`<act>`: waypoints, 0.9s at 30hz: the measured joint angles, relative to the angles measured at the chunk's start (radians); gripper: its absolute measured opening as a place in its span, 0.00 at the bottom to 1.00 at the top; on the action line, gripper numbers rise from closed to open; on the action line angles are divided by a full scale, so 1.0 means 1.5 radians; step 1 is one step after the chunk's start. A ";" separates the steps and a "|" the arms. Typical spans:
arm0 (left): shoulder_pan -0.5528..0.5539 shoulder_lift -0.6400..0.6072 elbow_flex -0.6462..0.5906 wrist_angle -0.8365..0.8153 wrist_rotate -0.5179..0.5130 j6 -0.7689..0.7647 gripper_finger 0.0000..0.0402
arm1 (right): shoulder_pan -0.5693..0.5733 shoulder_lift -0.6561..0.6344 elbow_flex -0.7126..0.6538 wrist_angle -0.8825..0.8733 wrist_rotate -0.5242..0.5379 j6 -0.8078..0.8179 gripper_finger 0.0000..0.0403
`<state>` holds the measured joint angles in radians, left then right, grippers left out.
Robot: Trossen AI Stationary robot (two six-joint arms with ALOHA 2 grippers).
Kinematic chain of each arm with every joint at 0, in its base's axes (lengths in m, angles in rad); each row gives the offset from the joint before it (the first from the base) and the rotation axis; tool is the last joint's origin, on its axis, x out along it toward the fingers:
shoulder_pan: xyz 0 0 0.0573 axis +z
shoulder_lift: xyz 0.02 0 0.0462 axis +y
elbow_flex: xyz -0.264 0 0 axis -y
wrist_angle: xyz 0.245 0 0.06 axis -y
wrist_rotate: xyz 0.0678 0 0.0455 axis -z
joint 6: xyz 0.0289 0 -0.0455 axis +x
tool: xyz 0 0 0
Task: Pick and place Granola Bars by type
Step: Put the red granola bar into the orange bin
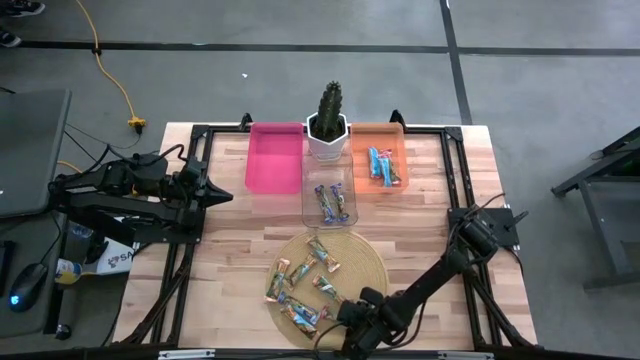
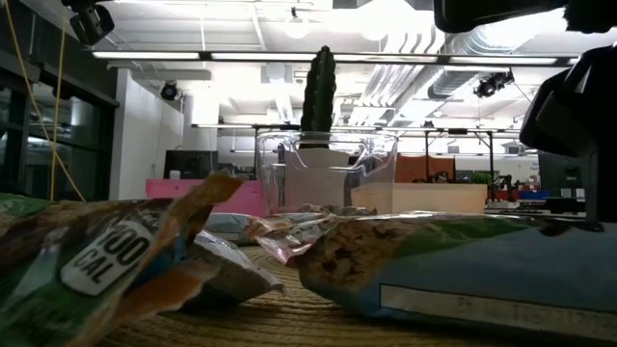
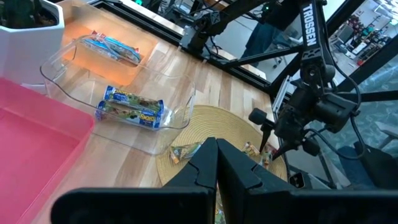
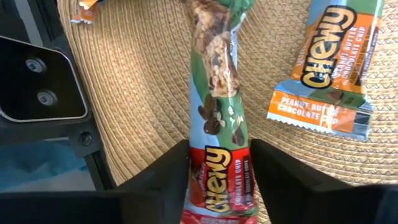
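With a blue-and-red crinkly-wrapped Chewy granola bar point(image 4: 217, 155) sitting between its dark fingers on the round woven straw mat point(image 1: 365, 262), the right gripper point(image 4: 217, 186) is still closing around the wrapper's end; a straight lift should avoid dragging the neighbouring orange peanut-butter bar point(image 4: 333, 68). Matching blue bars lie in the orange rectangular bin point(image 1: 385, 150), past the clear plastic bin point(image 1: 308, 205) and potted cactus point(image 1: 328, 110). The left gripper point(image 3: 217, 171), fingers together, waits beside the pink bin point(image 1: 275, 160).

Probably open-plan office: exposed ducts point(image 2: 482, 43), monitors point(image 2: 188, 164).
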<state>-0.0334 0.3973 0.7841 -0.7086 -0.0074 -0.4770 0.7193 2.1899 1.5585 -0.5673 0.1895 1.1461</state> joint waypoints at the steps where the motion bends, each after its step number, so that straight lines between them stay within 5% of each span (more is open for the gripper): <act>1: 0.000 0.000 0.000 0.000 0.000 0.000 0.00 | 0.000 0.000 0.000 -0.001 -0.003 -0.001 0.38; 15: 0.000 0.000 0.000 0.000 0.000 0.000 0.00 | -0.001 0.001 -0.001 0.009 -0.028 -0.001 0.21; 27: 0.000 0.000 0.000 0.001 0.000 0.000 0.00 | -0.003 -0.027 -0.004 0.008 -0.016 -0.001 0.19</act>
<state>-0.0331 0.3973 0.7841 -0.7067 -0.0074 -0.4770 0.7151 2.1494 1.5520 -0.5560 0.1661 1.1442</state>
